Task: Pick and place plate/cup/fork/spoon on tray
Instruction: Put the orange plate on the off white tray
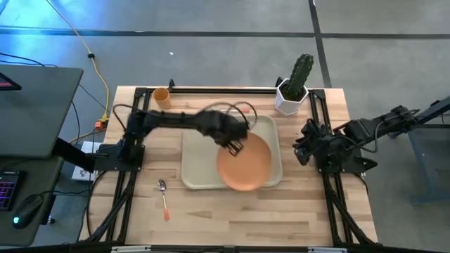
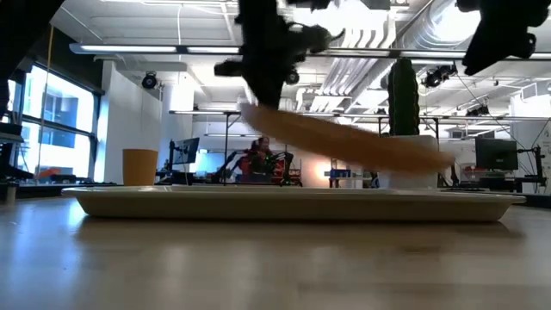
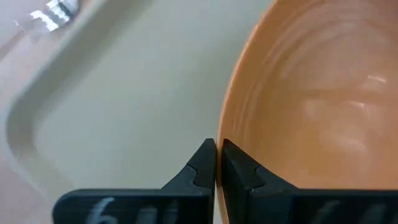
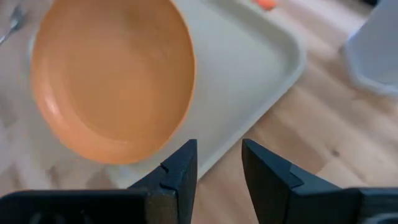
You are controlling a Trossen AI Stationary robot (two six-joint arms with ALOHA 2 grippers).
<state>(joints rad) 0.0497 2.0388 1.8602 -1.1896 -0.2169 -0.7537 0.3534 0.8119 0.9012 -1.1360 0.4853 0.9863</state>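
The orange plate [image 1: 246, 167] hangs tilted over the right half of the beige tray [image 1: 200, 158], and it also shows in the low view [image 2: 344, 142]. My left gripper [image 1: 235, 145] is shut on the plate's far-left rim. My right gripper [image 4: 217, 162] is open and empty, raised at the table's right side [image 1: 302, 149]. The yellow-orange cup [image 1: 162, 97] stands on the table at the far left. The spoon [image 1: 163, 197] lies on the table left of the tray's near corner. I cannot make out the fork. My left gripper pinches the plate's rim [image 3: 224, 127] between its two fingers, one on the plate's inner face and one on its outer face. The fingers come from above, slanting down. The plate is tilted, high at the held edge [image 2: 254, 110] and low at its opposite edge [image 2: 430, 159], above the tray.
A white pot with a green cactus [image 1: 294, 88] stands at the table's far right. A small silver object [image 3: 56, 12] lies on the wood beyond the tray's rim. The black frame rails [image 1: 211, 90] run along the table's far edge and sides.
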